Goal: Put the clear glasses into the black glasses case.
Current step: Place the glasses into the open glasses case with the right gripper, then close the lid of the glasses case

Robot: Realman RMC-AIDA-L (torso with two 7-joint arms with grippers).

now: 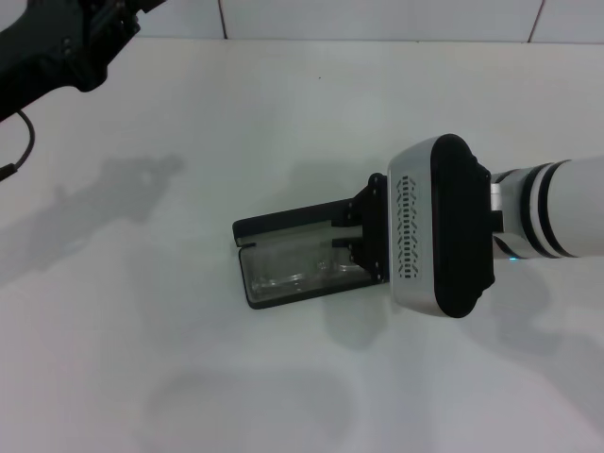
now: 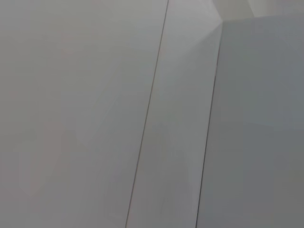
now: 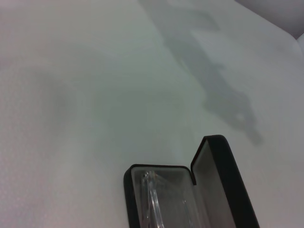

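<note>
The black glasses case point(image 1: 283, 247) is lying open on the white worktop point(image 1: 189, 113), its long axis running left to right, the lid point(image 1: 293, 219) standing up along the far side. The clear glasses point(image 1: 297, 272) are sitting inside the tray, lengthwise along it, so the placing looks done; what is probably left is letting go and shutting the lid.

The right gripper point(image 1: 347, 242) is reaching in from the right, over the case's right end. Its two dark fingers point(image 1: 345, 225) are pointing left along the case's length, and there is only a narrow gap between them, so the jaws are almost closed; whether a tip is touching the glasses cannot be told, since the gripper body is covering that end. So the case is lying directly left of the jaws, in line with them, and this arm is by far the nearer one.

The left arm point(image 1: 57, 47) is parked at the far left corner, well apart; its jaws are out of sight, and its wrist camera is showing only blank wall panels.

The glasses are hard to trace against the grey lining.
</note>
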